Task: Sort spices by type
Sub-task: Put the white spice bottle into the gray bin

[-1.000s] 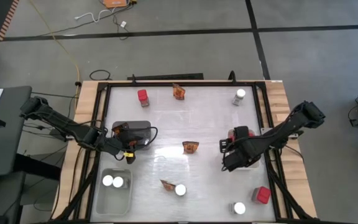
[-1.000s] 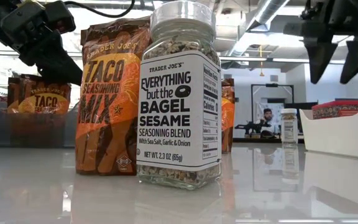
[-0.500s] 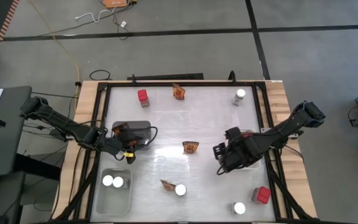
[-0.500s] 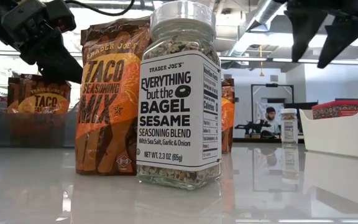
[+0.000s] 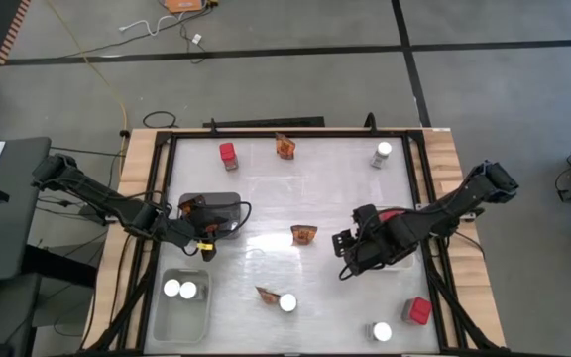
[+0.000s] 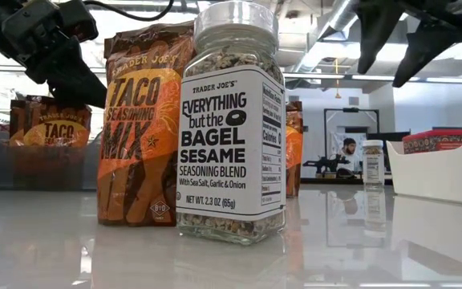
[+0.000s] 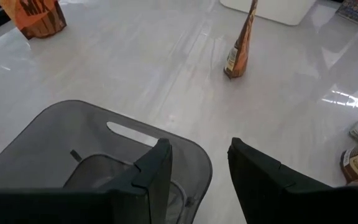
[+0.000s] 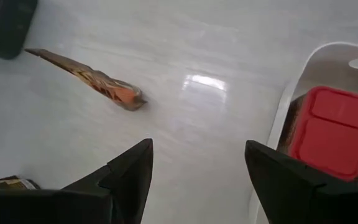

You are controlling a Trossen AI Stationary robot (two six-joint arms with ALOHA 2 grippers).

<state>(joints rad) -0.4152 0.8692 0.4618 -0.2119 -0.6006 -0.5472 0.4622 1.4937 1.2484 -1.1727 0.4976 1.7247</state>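
Right gripper (image 5: 346, 256): held above the table (image 5: 335, 198), between the centre packet (image 5: 303, 234) and the white tray (image 5: 405, 260); its fingers (image 8: 126, 171) are spread wide with nothing between them.
Left gripper (image 5: 206, 236): held over the near edge of the grey tray (image 5: 222, 201); a gap is seen between its fingers (image 7: 155, 171) and nothing is gripped.
Grey tray: taco packets (image 6: 48, 131) are seen standing inside it in the low view.
White tray: a red box (image 8: 328, 130) is seen inside it in the right wrist view.
Clear tray (image 5: 181, 315): two white-lidded jars (image 5: 180, 290) are held in it, at the front left.
Loose packets: one at the centre of the table, one at the back (image 5: 285, 146), one at the front (image 5: 266, 294) just beside a jar (image 5: 287, 302).
Loose jars: one at the back right (image 5: 383, 152), one at the front right (image 5: 381, 331), and the front one beside the packet.
Loose red boxes: one at the back left (image 5: 228, 154), one at the front right (image 5: 419, 310) near the front-right jar.
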